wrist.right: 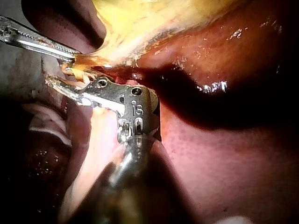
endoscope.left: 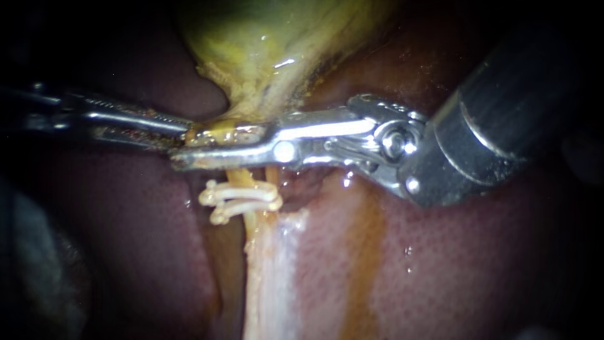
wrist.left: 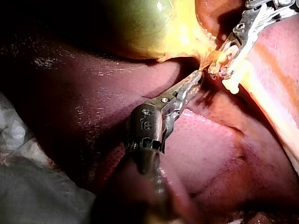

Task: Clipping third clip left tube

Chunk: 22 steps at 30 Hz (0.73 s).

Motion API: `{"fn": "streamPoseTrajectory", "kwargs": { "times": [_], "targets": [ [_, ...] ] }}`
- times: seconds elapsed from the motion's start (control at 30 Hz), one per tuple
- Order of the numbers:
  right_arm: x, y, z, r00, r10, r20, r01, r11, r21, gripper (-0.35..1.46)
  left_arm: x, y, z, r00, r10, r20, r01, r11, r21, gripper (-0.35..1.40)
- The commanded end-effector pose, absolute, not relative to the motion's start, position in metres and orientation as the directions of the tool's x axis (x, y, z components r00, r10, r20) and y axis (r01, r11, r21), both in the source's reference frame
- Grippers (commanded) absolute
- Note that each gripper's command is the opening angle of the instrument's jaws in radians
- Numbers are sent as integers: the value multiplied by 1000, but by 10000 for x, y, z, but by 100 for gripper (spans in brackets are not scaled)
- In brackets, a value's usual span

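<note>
- Two slender steel instruments are working here: the left instrument (endoscope.left: 185, 131) and the right instrument (endoscope.left: 182, 149).
- Two white clips (endoscope.left: 242, 200) are sitting side by side on the pale yellow tube (endoscope.left: 242, 177), just past the right tool.
- The right tool is holding its jaws open around that tube, between the clips and the yellow-green gallbladder (endoscope.left: 270, 44).
- The left tool is grasping the gallbladder's yellow neck, just beside the right tool's tip.
- Wet dark red liver (endoscope.left: 453, 252) is lying under both tools.
- A grey-white cloth (wrist.left: 18, 135) is lying beside the left shaft.
</note>
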State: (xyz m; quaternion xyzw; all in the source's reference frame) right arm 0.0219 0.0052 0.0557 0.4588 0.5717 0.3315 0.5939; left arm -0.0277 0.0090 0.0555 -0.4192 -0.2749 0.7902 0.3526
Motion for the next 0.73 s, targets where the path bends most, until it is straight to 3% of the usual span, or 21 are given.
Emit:
{"fn": "streamPoseTrajectory", "kwargs": {
  "times": [0.03,0.13,0.73],
  "targets": [
    [219,52,557,129,926,-354,128,339,932,-9,-277,90,555,-401,787,-468,-325,-600,-731,-35],
    [216,51,557,139,946,-294,119,278,953,-35,-278,90,556,-400,788,-469,-326,-600,-730,-35],
    [209,44,559,160,954,-253,121,235,964,-35,-279,89,558,-399,788,-470,-324,-600,-732,-35]
  ]
}}
